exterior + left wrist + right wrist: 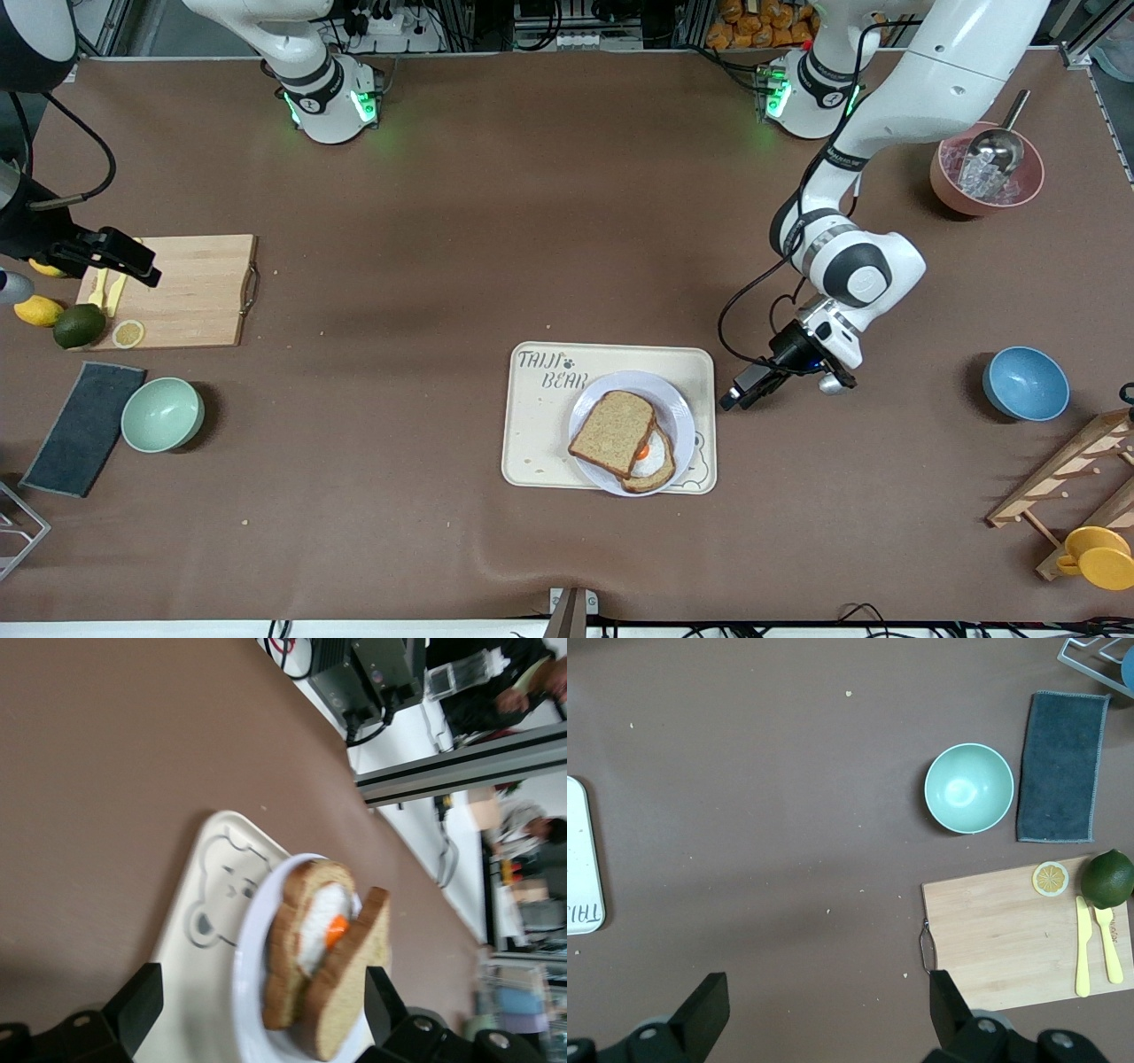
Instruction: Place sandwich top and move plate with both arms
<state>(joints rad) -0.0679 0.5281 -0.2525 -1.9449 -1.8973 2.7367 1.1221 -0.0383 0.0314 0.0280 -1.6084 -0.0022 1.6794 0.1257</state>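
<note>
The sandwich top (611,431), a plain brown slice, lies tilted and offset on an egg-topped bread slice (654,462) on the pale round plate (678,412). The plate sits on a cream bear-printed tray (540,416). My left gripper (733,397) hangs open just off the tray's edge toward the left arm's end, low and aimed at the plate. In the left wrist view the sandwich top (350,992) and plate (244,970) show between its open fingers (135,1003). My right gripper (133,261) waits open over the wooden cutting board (190,288), holding nothing; the right wrist view shows bare table under the right gripper (828,1010).
At the right arm's end, the board carries a yellow knife and fork (1083,946) and a lemon slice (128,333), with a lime (79,325) beside it, then a mint bowl (162,414) and dark cloth (84,428). A blue bowl (1025,383), pink ice bowl (985,182) and wooden rack (1076,478) stand at the left arm's end.
</note>
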